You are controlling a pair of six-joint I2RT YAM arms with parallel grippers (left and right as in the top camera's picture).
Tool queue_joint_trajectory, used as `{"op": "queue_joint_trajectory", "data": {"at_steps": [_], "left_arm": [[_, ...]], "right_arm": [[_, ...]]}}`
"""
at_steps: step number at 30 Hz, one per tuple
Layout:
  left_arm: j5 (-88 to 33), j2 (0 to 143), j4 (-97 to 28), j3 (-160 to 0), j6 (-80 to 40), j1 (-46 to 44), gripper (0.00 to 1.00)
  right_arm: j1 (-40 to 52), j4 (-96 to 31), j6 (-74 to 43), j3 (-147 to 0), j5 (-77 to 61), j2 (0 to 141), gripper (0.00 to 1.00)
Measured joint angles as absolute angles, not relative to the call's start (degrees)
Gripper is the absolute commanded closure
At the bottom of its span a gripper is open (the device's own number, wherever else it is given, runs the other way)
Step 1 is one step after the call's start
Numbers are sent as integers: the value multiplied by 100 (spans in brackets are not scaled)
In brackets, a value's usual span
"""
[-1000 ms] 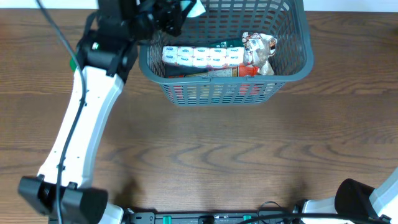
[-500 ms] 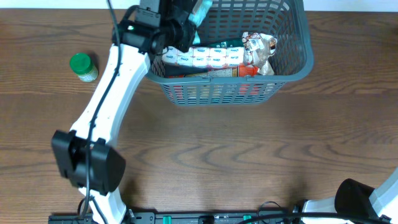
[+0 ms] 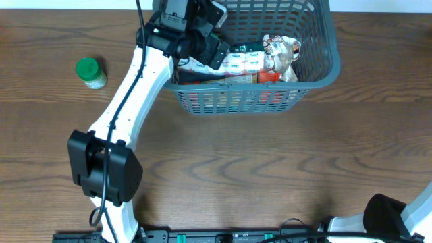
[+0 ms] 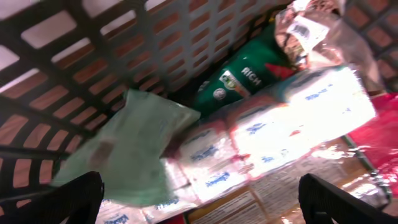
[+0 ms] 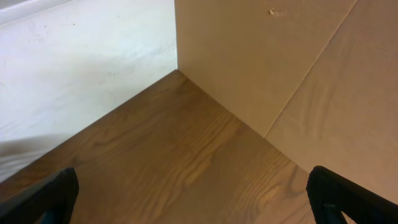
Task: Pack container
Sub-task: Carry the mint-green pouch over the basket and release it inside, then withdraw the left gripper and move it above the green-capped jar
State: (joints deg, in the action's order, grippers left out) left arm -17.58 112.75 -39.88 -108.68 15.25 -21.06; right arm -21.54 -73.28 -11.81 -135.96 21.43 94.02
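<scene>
Desk of brown grained wood [image 3: 270,169] lies bare on the near side of the large dark grey plastic basket with slotted lattice walls [image 3: 317,73], which stands toward the far edge. The right hand [image 5: 193,202] hangs well to the near right of the basket, spread wide and empty, its camera seeing only wood, a pale wall and tan panels. Well to the left of the basket, a small pale jar with a round green lid [image 3: 89,72] stands upright on the desk, not yet packed.

Inside the basket, a flat red pack [image 3: 266,77] lies along the near wall, with a long white multipack printed in blue [image 3: 236,63] resting partly on it. Beyond that sit a dark green bag [image 4: 239,78] and, toward the right end, a crinkled silvery snack bag [image 3: 280,54]. The left hand [image 4: 200,183] reaches into the basket's left end, its fingers far apart and gripping nothing. A pale green soft pouch [image 4: 127,155] lies loose below it, leaning on the far wall and overlapping the multipack.

The step looks like the let-go of that pouch. To finish it well, the left hand should rise straight up with fingers wide, so neither catches the pouch or the lattice. It should clear the rim before swinging left toward the jar, likely the next item.
</scene>
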Motion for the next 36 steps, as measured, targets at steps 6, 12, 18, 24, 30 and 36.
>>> {"op": "queue_joint_trajectory", "data": {"at_steps": [6,12,18,24,30,36], "left_arm": [[-1636,10604,-3966,-10868,1470,-2158,1],[-947,9426,-3977,-10873,1297,-1979,1],[-99,8665,-4134,-10949,1131,-1579,1],[370,8582,-4375,-10965,668,-854,0],[515,8792,-4429,-10965,329,-27,1],[309,9203,-4687,-10965,209,611,2]], "right_arm": [[-2154,-7325,-1181,-13596,2143,9402,1],[-2154,-7328,-1181,-13596,2143,9402,1],[-2154,-7325,-1181,-13596,2143,9402,1],[-2154,-7328,-1181,-13596,2143,9402,1],[-2154,-7328,-1181,-13596,2143,9402,1],[-2154,-7325,-1181,-13596,2143,9402,1]]}}
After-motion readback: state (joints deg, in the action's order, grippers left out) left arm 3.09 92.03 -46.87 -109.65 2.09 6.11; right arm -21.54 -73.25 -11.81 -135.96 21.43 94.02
